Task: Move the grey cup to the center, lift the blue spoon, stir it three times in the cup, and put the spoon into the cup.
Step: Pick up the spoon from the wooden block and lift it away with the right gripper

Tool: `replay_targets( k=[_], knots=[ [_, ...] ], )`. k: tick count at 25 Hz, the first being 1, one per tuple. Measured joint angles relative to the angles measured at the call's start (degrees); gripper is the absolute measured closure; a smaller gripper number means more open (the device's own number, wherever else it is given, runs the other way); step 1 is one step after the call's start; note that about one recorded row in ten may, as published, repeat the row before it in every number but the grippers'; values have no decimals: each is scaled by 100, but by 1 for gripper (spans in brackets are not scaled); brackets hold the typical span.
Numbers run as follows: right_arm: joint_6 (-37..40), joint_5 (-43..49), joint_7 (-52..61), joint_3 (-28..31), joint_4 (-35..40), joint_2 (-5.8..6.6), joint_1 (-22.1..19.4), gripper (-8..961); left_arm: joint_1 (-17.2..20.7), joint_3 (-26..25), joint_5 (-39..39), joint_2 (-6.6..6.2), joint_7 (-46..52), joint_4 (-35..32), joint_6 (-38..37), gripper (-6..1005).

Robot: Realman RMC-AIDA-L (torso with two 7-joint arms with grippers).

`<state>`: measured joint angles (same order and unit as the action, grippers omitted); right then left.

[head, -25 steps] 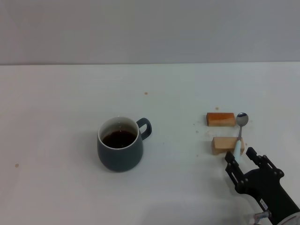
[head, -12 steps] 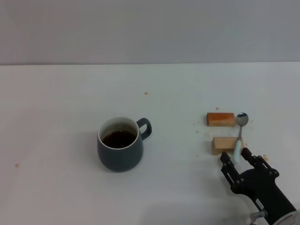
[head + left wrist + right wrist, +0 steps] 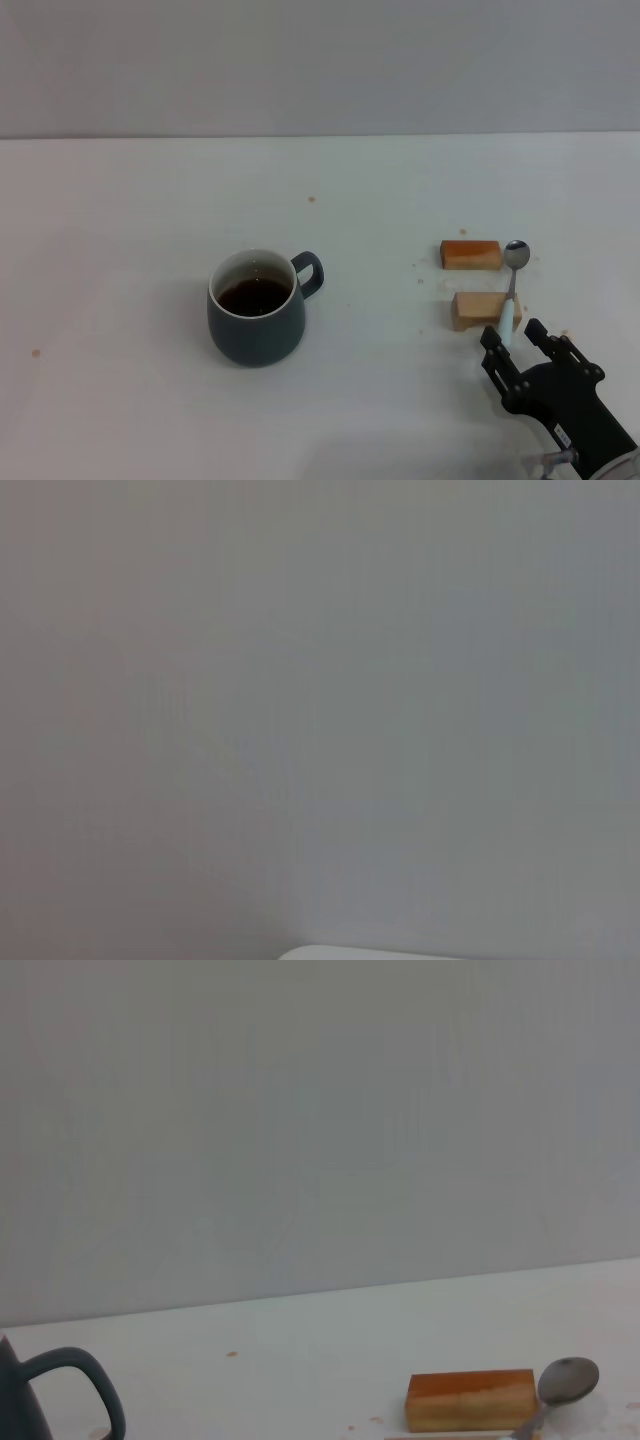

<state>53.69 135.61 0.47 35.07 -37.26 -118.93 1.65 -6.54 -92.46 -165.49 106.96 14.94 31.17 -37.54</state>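
The grey cup (image 3: pixel 256 308) stands left of the table's middle with dark liquid in it, its handle (image 3: pixel 72 1390) turned to the right. The blue spoon (image 3: pixel 511 295) lies at the right, its metal bowl (image 3: pixel 567 1380) at the far end and its pale blue handle resting on the near wooden block (image 3: pixel 480 309). My right gripper (image 3: pixel 515 342) is open at the near end of the spoon handle, with one finger on each side of it. The left gripper is out of view.
A second wooden block (image 3: pixel 470 254) lies just behind the first, beside the spoon bowl; it also shows in the right wrist view (image 3: pixel 470 1400). Small brown spots mark the white table (image 3: pixel 150 200). A grey wall stands behind it.
My right gripper shifted a little to the left half a second ago and is now back to the right at the handle end. The cup and spoon have not moved.
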Motion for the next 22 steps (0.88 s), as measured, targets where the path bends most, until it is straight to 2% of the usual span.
replay_targets(
  k=[21,22],
  knots=[
    [-124,-158,-4,21,-36,11,56,539,-44,-18,0,0,0,4,9,1001],
    [-144,-158,-4,23,-43,10,60,584,-50,-18,0,0,0,4,10,1001]
  ],
)
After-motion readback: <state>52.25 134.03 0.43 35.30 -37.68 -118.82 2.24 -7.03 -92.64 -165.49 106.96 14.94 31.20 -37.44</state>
